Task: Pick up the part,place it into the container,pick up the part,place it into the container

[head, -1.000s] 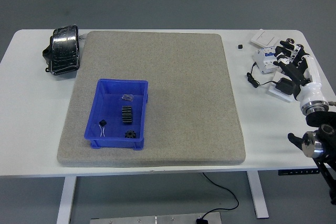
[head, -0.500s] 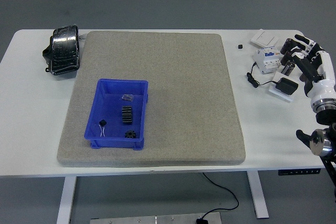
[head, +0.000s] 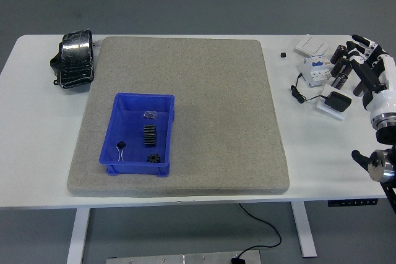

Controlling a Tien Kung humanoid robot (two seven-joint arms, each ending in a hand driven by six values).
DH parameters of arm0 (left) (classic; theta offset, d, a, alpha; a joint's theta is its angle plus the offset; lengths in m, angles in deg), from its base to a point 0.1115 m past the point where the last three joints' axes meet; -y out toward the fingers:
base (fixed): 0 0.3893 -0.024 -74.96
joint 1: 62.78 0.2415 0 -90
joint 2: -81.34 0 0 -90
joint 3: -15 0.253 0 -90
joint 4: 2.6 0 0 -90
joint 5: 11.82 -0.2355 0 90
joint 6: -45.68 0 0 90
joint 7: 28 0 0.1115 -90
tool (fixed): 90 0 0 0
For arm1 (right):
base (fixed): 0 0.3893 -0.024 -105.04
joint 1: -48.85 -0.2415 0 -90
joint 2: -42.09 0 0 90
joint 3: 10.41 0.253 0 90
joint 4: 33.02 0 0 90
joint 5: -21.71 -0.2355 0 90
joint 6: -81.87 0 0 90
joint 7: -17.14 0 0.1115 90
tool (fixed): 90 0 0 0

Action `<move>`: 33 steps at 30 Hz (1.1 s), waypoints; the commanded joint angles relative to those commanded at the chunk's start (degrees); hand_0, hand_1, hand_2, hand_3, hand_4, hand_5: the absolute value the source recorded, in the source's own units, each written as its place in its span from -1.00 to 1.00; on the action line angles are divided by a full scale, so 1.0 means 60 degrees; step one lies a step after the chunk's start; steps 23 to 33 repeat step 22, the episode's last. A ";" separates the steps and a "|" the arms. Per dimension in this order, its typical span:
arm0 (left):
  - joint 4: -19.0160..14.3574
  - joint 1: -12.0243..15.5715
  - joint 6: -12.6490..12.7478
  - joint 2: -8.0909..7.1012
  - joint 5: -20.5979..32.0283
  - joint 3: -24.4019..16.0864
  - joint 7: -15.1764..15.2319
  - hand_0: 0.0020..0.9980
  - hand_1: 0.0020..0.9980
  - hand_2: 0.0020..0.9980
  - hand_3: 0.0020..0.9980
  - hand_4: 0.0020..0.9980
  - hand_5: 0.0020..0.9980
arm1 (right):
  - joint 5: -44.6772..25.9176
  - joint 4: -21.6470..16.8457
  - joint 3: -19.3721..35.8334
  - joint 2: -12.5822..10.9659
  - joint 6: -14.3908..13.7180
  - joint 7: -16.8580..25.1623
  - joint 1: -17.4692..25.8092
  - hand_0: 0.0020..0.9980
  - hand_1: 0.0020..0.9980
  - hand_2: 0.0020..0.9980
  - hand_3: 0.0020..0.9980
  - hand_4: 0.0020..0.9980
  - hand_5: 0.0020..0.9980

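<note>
blue container (head: pixel 127 133) on grey mat (head: pixel 204 91), long axis running near to far, parts (head: pixel 149 135) inside, right hand (head: pixel 370 75) far right of it, fingers spread, empty

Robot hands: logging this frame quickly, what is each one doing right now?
Left hand: not in view.
Right hand: open, fingers spread, holding nothing, over the white table's right edge beside the small electrical parts.

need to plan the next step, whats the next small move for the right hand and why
Probably bring the right hand left and down onto one of the loose parts at the table's right end, such as the black cylinders beside it. The hand is open and holds nothing. The blue bin on the grey mat already holds a few small black parts, and more lie by the hand.
</note>
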 joint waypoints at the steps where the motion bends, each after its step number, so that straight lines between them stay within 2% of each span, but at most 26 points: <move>1: 0.0000 -0.0002 -0.0003 0.0001 -0.0009 -0.0006 -0.0005 0.29 0.30 0.28 0.09 0.31 0.28 | 0.0007 -0.0002 -0.0001 -0.0003 -0.0001 -0.0005 0.0007 0.32 0.36 0.44 0.41 0.42 -0.26; 33: 0.0012 0.0009 -0.0032 0.0009 -0.0058 -0.0051 -0.0028 0.29 0.30 0.28 0.09 0.31 0.26 | 0.0154 -0.0140 0.0083 -0.0056 -0.0036 -0.0054 0.0034 0.31 0.35 0.44 0.41 0.43 -0.25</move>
